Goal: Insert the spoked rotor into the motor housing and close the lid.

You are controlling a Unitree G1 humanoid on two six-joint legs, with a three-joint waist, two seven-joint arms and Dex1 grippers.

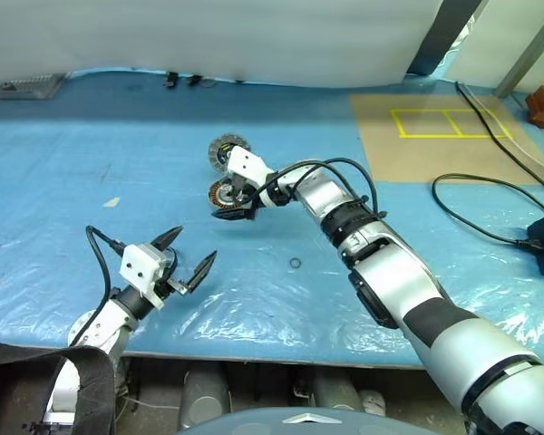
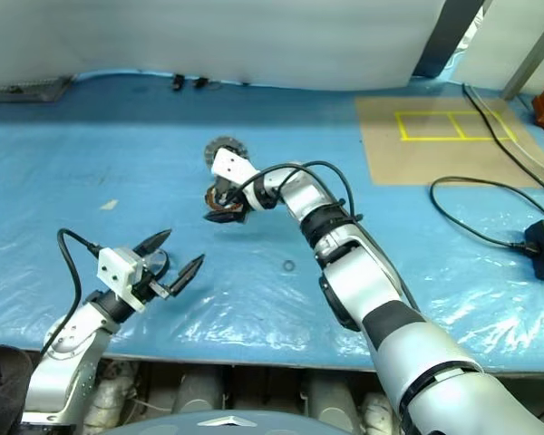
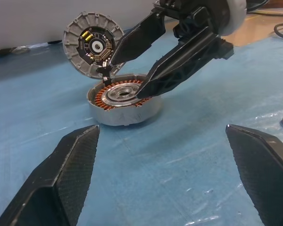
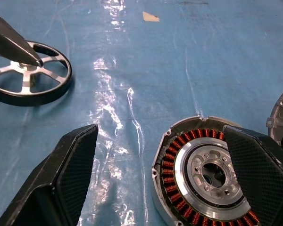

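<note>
step: fetch spoked rotor [image 4: 28,75] | left gripper [image 1: 197,243] jaws apart; right gripper [image 3: 125,77] jaws apart over motor housing [image 3: 122,113] | tip: grip rim; seat level

The motor housing [image 3: 125,101] sits on the table [image 1: 417,272], its hinged lid [image 3: 92,44] standing up behind it; the right gripper [image 3: 141,77] hangs over the housing; the spoked rotor [image 4: 30,73] lies apart, beside the left gripper [image 1: 186,258]; a small ring [image 1: 295,263] lies right of that gripper.
</note>
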